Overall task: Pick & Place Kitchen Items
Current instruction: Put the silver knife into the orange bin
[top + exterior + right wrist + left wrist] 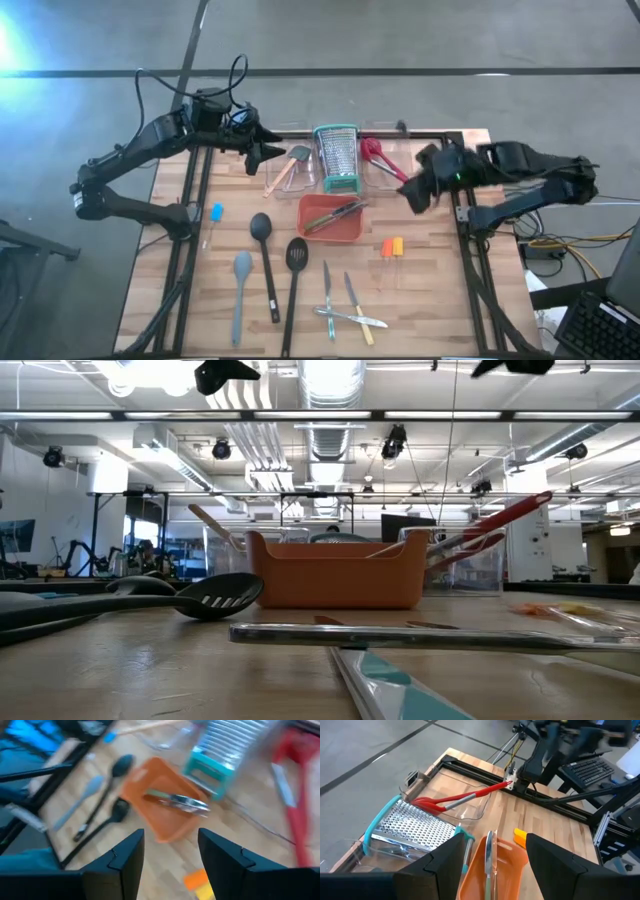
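Note:
Kitchen items lie on the wooden table: a black spoon [262,235], a black slotted turner [296,258], a grey spatula [240,285], a blue-headed tool [215,212], orange and yellow tools [392,246], and small knives and peelers [342,305]. Metal utensils [182,802] lie in the orange tray [318,232]. A red utensil [462,798] leans in the right clear bin. My left gripper [264,155] hovers open above the left clear bin. My right gripper [410,195] hangs open in the air right of the tray; nothing is between its fingers.
A steel grater with teal rims [337,158] lies between two clear bins [290,175] at the table's far side; the left bin holds a wooden-handled spatula [290,165]. Black frame rails [190,200] run along the table's left and right sides.

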